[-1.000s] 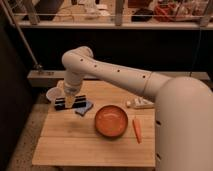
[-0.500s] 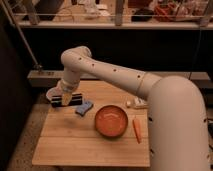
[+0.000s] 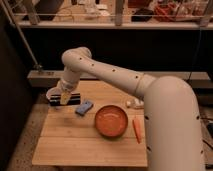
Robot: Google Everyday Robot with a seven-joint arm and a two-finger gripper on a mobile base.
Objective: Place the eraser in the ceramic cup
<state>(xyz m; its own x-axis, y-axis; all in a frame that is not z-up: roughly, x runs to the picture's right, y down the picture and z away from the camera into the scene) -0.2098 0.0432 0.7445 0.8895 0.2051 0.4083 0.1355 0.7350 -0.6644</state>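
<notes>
You are looking down at a pale wooden plank counter (image 3: 75, 145) with visible board seams. A smooth white robot arm, thick and rounded with small dark dots along it, sweeps from the lower right of the frame up and over to the left of centre. Its gripper (image 3: 65, 97) hangs there with the jaws closed narrow on the long black rectangular eraser bar (image 3: 65, 100), which lies level across the jaws, just above the counter's upper left corner. The small whitish ceramic cup (image 3: 52, 93) sits directly behind the eraser, mostly hidden; you cannot tell what is inside it. Just right of the eraser lies a small light-blue block (image 3: 84, 107). At centre stands a wide shallow orange bowl (image 3: 112, 121). An orange carrot-shaped stick (image 3: 137, 129) lies beside the bowl's right edge.
</notes>
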